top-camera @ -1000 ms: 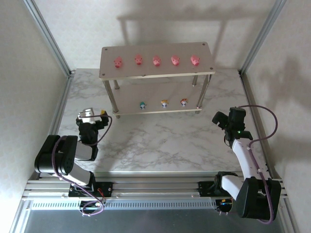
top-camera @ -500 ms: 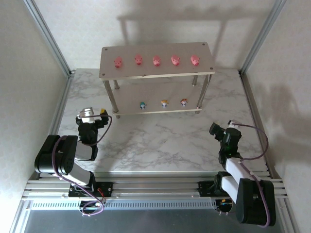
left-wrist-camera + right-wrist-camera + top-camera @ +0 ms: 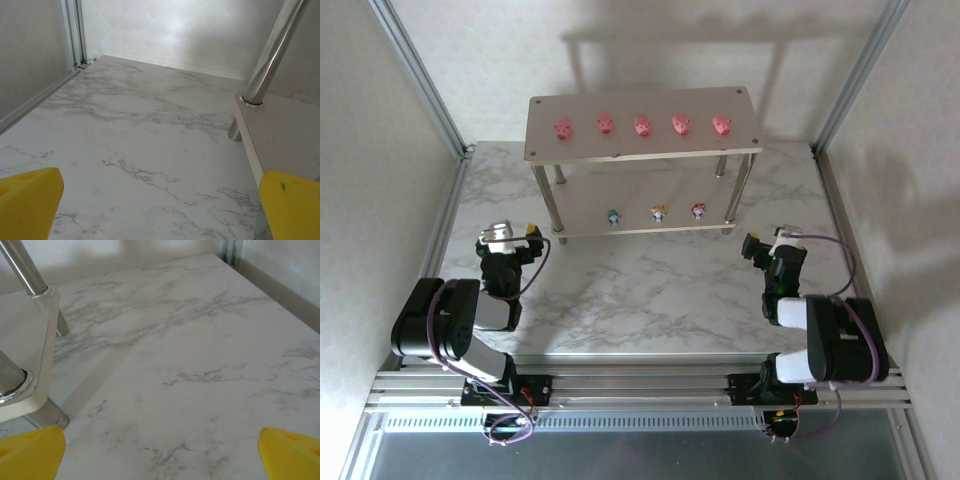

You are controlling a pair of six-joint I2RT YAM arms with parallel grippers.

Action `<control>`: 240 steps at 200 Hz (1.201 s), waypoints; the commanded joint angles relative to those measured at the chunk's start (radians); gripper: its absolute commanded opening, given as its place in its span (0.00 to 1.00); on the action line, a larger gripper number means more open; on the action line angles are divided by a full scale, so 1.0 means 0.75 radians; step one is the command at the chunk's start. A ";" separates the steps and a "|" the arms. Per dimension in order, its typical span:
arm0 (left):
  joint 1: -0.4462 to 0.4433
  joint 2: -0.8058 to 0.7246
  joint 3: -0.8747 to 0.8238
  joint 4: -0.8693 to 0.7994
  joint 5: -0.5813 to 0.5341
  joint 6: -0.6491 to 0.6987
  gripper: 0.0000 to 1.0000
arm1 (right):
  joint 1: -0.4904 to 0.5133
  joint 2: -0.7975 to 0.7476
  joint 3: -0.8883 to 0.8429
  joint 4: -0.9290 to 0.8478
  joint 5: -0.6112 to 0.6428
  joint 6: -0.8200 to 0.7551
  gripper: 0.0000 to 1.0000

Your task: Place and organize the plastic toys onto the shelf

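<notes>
The shelf (image 3: 545,145) stands at the back of the table. Several pink pig toys (image 3: 642,126) sit in a row on its top board. Three small figurines stand on the lower board: teal (image 3: 613,216), yellow-orange (image 3: 658,212) and red (image 3: 698,210). My left gripper (image 3: 510,238) rests low, left of the shelf's front left leg, open with nothing between its yellow fingertips (image 3: 25,205). My right gripper (image 3: 768,247) sits low, right of the shelf's front right corner, open and empty, its yellow fingertips (image 3: 292,452) wide apart. The lower board's edge (image 3: 280,135) and corner (image 3: 30,340) show in the wrist views.
Slim silver shelf legs (image 3: 270,50) (image 3: 22,265) stand close to each gripper. Metal frame posts (image 3: 420,75) and white walls bound the marble table (image 3: 650,290) on both sides. Bare marble lies in front of the shelf, between the two arms.
The right arm has swung its elbow forward and moved left and down, with its gripper now low near the shelf's front right corner. The left arm has not moved.
</notes>
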 commanded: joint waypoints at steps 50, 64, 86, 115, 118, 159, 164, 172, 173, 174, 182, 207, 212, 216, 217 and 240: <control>0.013 0.007 0.015 0.036 0.003 0.005 1.00 | 0.119 0.160 0.156 -0.028 0.170 -0.103 0.99; 0.012 0.005 0.015 0.034 0.002 0.005 1.00 | 0.118 0.164 0.154 -0.013 0.170 -0.107 0.99; 0.013 0.011 0.035 0.005 -0.047 -0.017 1.00 | 0.118 0.161 0.154 -0.021 0.170 -0.105 0.99; 0.015 0.011 0.033 0.003 -0.047 -0.017 1.00 | 0.118 0.159 0.155 -0.027 0.170 -0.104 0.99; 0.015 0.010 0.034 0.003 -0.046 -0.018 1.00 | 0.119 0.160 0.156 -0.025 0.170 -0.105 0.99; 0.015 0.010 0.034 0.004 -0.047 -0.018 1.00 | 0.119 0.159 0.156 -0.027 0.170 -0.106 0.99; 0.015 0.011 0.034 0.004 -0.047 -0.017 1.00 | 0.119 0.159 0.156 -0.027 0.170 -0.105 0.99; 0.015 0.010 0.034 0.005 -0.046 -0.018 1.00 | 0.118 0.158 0.156 -0.026 0.170 -0.105 0.99; 0.015 0.010 0.033 0.004 -0.046 -0.017 1.00 | 0.119 0.158 0.156 -0.026 0.170 -0.105 0.99; 0.015 0.010 0.034 0.004 -0.046 -0.017 1.00 | 0.119 0.159 0.156 -0.026 0.170 -0.105 0.99; 0.015 0.009 0.034 0.003 -0.047 -0.017 1.00 | 0.118 0.159 0.156 -0.026 0.170 -0.105 0.99; 0.015 0.011 0.035 0.002 -0.047 -0.018 1.00 | 0.118 0.158 0.156 -0.027 0.170 -0.105 0.99; 0.015 0.010 0.034 0.003 -0.047 -0.017 1.00 | 0.118 0.159 0.156 -0.026 0.170 -0.105 0.99; 0.016 0.010 0.035 0.002 -0.047 -0.017 1.00 | 0.118 0.159 0.156 -0.027 0.170 -0.105 0.99; 0.015 0.011 0.034 0.002 -0.047 -0.017 1.00 | 0.118 0.159 0.156 -0.027 0.170 -0.105 0.99; 0.017 0.011 0.034 0.002 -0.047 -0.017 1.00 | 0.118 0.159 0.156 -0.027 0.170 -0.105 0.99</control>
